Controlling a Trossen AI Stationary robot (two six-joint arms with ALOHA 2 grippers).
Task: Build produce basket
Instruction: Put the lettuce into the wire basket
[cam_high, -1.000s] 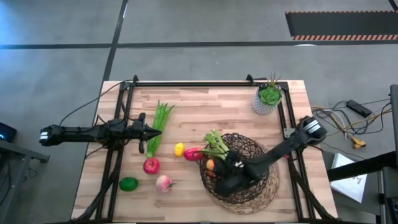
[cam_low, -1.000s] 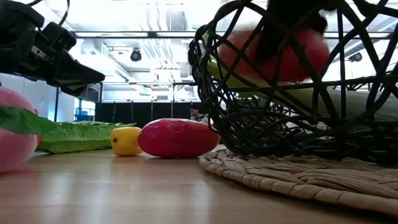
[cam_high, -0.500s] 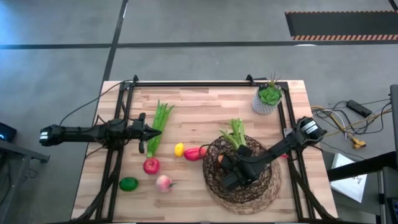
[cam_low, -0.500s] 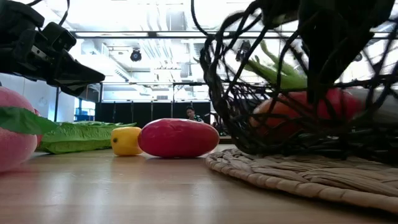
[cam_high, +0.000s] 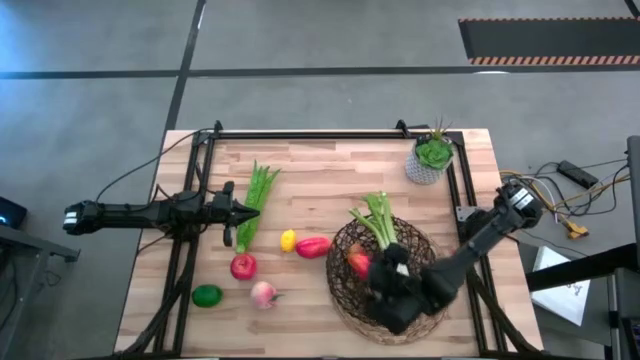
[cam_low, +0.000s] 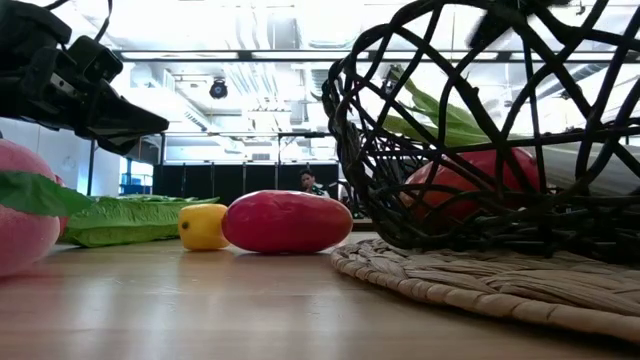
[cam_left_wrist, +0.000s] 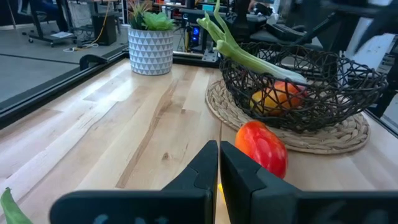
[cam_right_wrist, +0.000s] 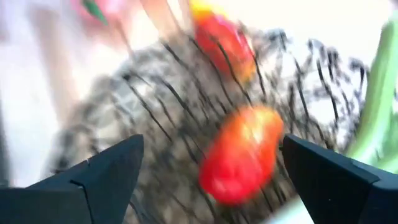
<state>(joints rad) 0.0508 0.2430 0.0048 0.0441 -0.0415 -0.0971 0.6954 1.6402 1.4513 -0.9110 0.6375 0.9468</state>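
This is a robotics lab or workshop in a large industrial hall. The pale butcher-block wooden table with its black metal frame stands on a grey concrete floor marked with dark lines and a striped hazard strip. Loose cables lie at the right. Beyond the table, rows of bright ceiling lights hang over far workstations.
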